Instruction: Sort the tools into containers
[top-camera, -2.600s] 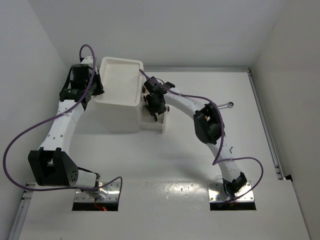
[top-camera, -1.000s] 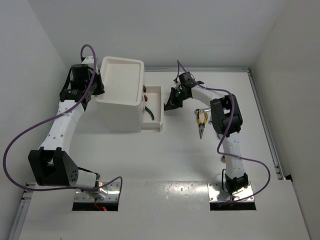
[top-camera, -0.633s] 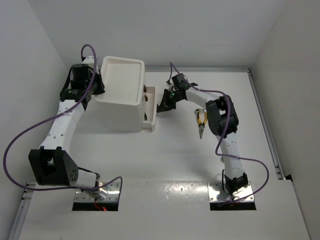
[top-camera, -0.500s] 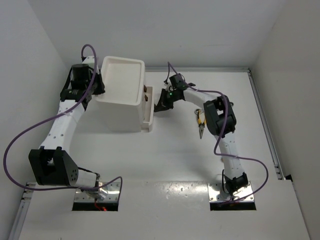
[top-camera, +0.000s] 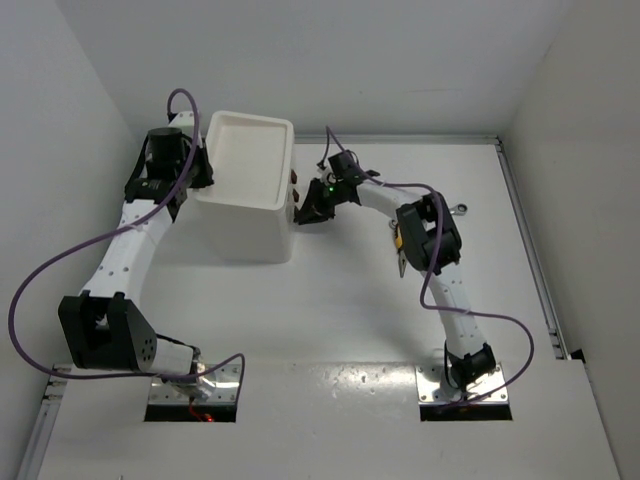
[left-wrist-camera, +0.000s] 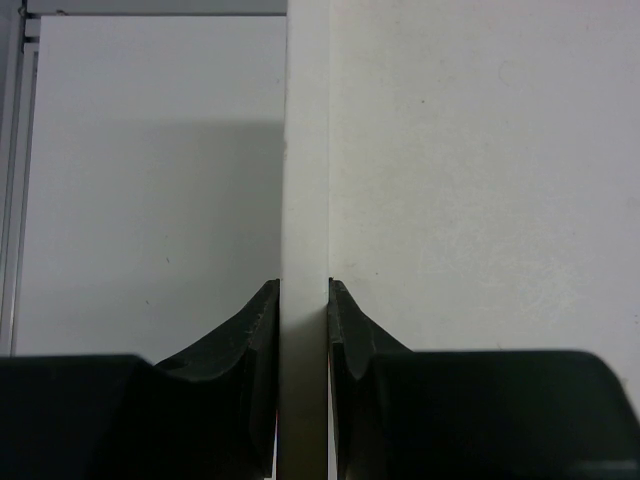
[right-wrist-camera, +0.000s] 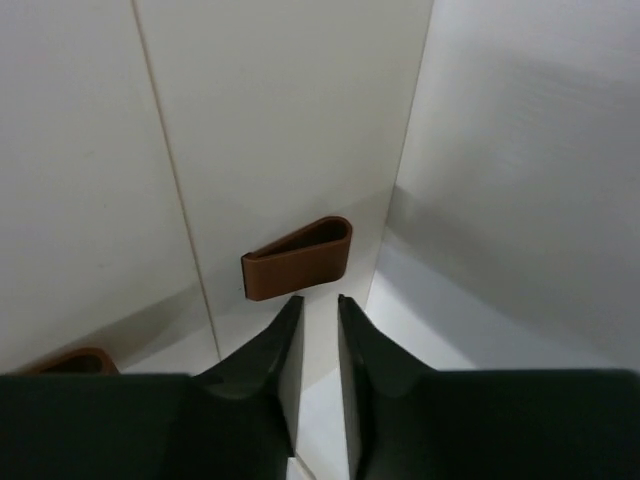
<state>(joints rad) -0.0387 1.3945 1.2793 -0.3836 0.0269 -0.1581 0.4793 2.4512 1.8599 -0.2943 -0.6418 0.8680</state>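
Top external view: the large bin sits at the back left of the table, its long side running from the arms toward the back wall. The left gripper is clamped on its left rim. In the left wrist view both fingers press flat against that thin white edge.

The small bin is a drawer, now pushed in flush with the large bin's right side. The right gripper is at that side. Its fingers stand a sliver apart below a brown tab, and they grip nothing.

The right arm's elbow covers most of the pliers, which lie lengthwise with jaws toward the arms. Only one end of a wrench shows.
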